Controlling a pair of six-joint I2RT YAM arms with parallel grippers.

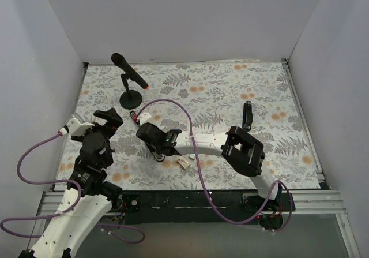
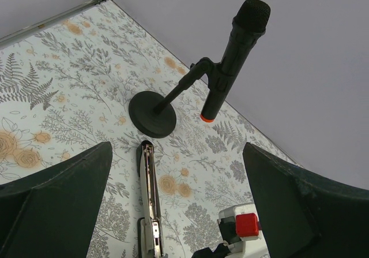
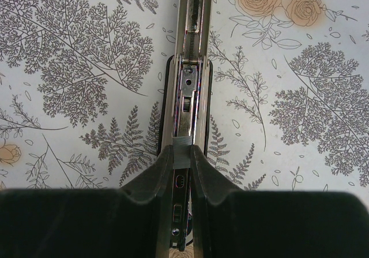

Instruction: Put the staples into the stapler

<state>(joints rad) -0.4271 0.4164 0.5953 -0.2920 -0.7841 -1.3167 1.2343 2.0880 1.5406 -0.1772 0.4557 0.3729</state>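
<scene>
The stapler (image 3: pixel 193 79) lies open on the floral mat, its silver rail facing up over a black base. My right gripper (image 3: pixel 183 152) is shut on a small grey staple block (image 3: pixel 183 143) and holds it right over the rail channel. In the top view the right gripper (image 1: pixel 158 153) sits over the stapler (image 1: pixel 136 118), whose far end pokes out beyond it. A small whitish staple box (image 1: pixel 184 162) lies just right of it. My left gripper (image 2: pixel 173 212) is open and empty, above the stapler (image 2: pixel 147 194); in the top view the left gripper (image 1: pixel 109 119) is to its left.
A black microphone (image 1: pixel 130 76) on a round stand (image 2: pixel 152 113) stands just beyond the stapler's far end. A slim black object (image 1: pixel 248 115) lies at the right middle of the mat. White walls close in the mat on three sides.
</scene>
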